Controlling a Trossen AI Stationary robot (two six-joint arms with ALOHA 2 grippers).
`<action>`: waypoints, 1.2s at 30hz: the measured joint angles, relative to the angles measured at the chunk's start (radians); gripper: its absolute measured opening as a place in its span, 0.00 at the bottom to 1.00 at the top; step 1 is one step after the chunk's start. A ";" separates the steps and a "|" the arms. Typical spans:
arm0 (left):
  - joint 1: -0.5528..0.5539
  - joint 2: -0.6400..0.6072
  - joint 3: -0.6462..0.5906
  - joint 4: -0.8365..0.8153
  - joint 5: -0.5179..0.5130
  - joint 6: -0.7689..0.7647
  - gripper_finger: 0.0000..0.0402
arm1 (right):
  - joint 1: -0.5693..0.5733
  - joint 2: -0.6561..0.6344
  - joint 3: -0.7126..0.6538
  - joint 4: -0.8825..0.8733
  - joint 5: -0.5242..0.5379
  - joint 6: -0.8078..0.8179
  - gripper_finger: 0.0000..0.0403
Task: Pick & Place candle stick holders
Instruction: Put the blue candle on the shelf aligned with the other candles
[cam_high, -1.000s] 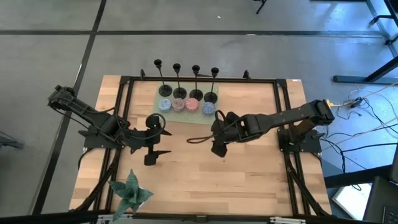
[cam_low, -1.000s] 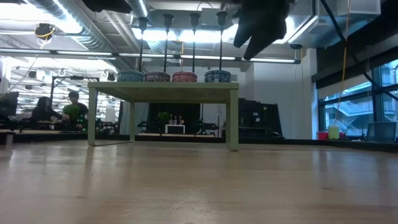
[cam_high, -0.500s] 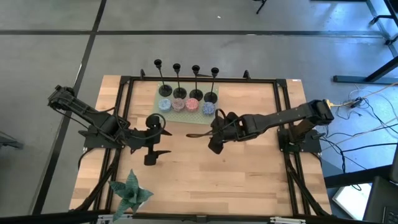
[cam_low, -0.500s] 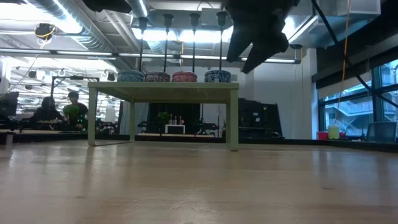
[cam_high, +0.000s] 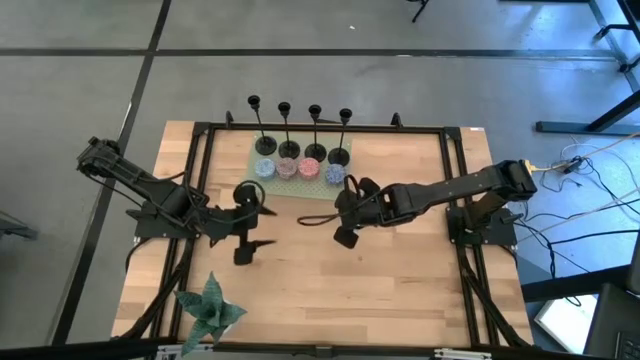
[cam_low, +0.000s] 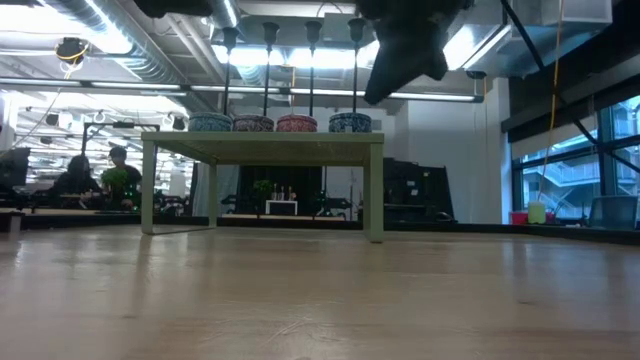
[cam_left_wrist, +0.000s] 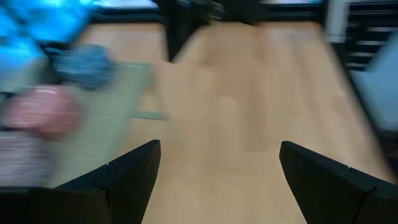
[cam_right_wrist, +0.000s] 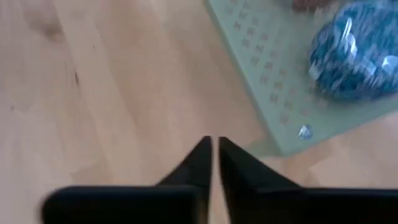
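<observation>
Four black candlestick holders (cam_high: 289, 150) stand in a row by their round bases on a small green stand (cam_high: 300, 184) at the table's far middle. Their stems show in the low view (cam_low: 270, 70). My right gripper (cam_high: 340, 212) hangs shut and empty above the table, just near of the stand's right end; it shows high in the low view (cam_low: 400, 60) and in its wrist view (cam_right_wrist: 214, 143). My left gripper (cam_high: 262, 228) is open and empty, left of centre, near of the stand's left end; its wrist view (cam_left_wrist: 217, 168) shows the wide gap between its fingers.
Several round patterned pieces (cam_high: 308, 167) sit on the stand in front of the holders, the blue one (cam_right_wrist: 348, 50) nearest my right gripper. A green plant (cam_high: 210, 305) stands at the near left. A black frame (cam_high: 200, 180) runs around the table. People sit far off (cam_low: 75, 175).
My right gripper has gone a little toward the table's left and toward the stand, closing and staying high above the table.
</observation>
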 joint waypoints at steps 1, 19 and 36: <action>0.000 0.000 0.000 -0.002 -0.046 0.009 0.81 | -0.006 0.001 -0.001 0.009 0.005 -0.026 0.03; 0.001 0.000 0.000 -0.061 -0.149 -0.084 0.36 | -0.152 0.038 -0.001 0.089 0.005 -0.109 0.01; 0.001 0.000 0.000 -0.060 -0.199 -0.082 0.00 | -0.204 0.040 -0.002 0.102 0.008 -0.164 0.01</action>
